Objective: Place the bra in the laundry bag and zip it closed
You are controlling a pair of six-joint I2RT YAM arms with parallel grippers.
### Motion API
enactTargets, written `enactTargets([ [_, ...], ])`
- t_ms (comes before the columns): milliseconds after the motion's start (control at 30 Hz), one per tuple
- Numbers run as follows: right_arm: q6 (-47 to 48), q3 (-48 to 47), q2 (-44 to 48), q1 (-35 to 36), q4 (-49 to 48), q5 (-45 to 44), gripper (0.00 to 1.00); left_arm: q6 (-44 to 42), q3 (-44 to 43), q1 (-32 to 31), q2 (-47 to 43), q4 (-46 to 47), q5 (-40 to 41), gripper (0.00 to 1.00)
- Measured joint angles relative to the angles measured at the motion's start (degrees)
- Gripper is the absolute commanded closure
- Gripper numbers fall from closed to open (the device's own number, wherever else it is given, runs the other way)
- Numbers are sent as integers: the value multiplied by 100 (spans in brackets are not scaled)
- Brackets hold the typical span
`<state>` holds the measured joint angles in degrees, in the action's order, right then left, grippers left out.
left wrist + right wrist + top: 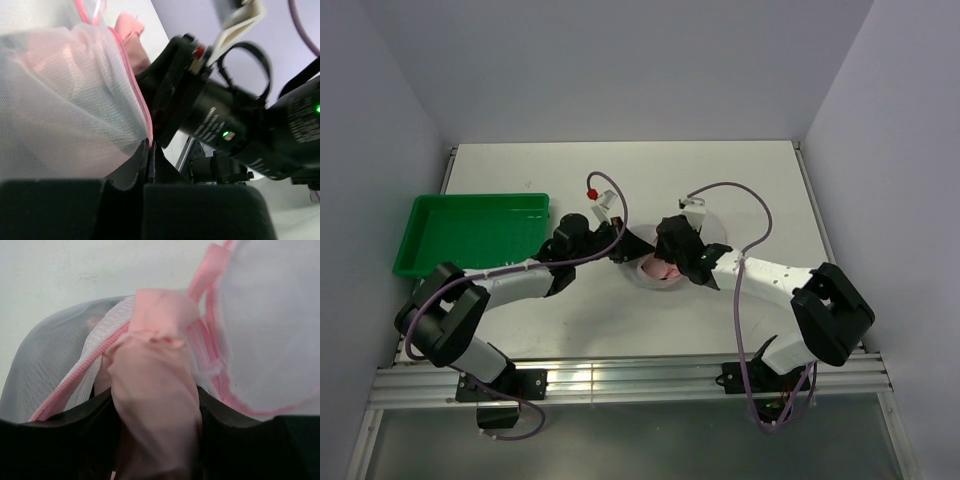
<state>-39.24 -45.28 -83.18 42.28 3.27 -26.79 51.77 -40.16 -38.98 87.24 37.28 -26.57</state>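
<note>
Table [740, 180]: white; both arms reach in from its near edge and meet at the centre.
Bag [65, 100]: round white mesh with pink trim [131, 75]. It lies at the table's centre, a little toward the near edge, and its mouth is open.
Bra [155, 390]: pale pink. One part is inside the bag. A fold stands up out of the open mouth, over the zipper.
Left gripper [624, 246]: raised at the bag's left side, clenched on the bag's trimmed rim. The mesh runs into the closed jaws.
Right gripper [672, 262]: directly over the bag, slanting down. Its fingers [65, 440] stand apart with the bra fold filling the gap between them and touching both. Whether they press the fold or have let go cannot be told.
Grippers, relation: close together, on opposite sides of the bag's mouth.
Tray [425, 225]: green, at the table's left edge, well apart from the bag.
</note>
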Motion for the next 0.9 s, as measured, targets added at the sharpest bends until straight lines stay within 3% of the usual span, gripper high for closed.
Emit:
enactTargets([
  [33,59,-59,7,0,96,-26,31,17,42,2,-9,39,7,100],
  [133,243,-195,96,0,352,-59,20,46,105,44,-11,28,-2,100],
  [400,737,-468,883,-61,881,356,16,149,210,317,-192,-22,94,100],
  [633,780,-304,1390,-702,776,942,15,114,367,354,-280,-57,74,100],
  [767,299,450,1790,-1305,264,1014,7,46,374,367,-369,-72,74,100],
  [900,-306,1436,2129,-1961,-160,1104,7,-39,374,380,-404,-142,57,100],
])
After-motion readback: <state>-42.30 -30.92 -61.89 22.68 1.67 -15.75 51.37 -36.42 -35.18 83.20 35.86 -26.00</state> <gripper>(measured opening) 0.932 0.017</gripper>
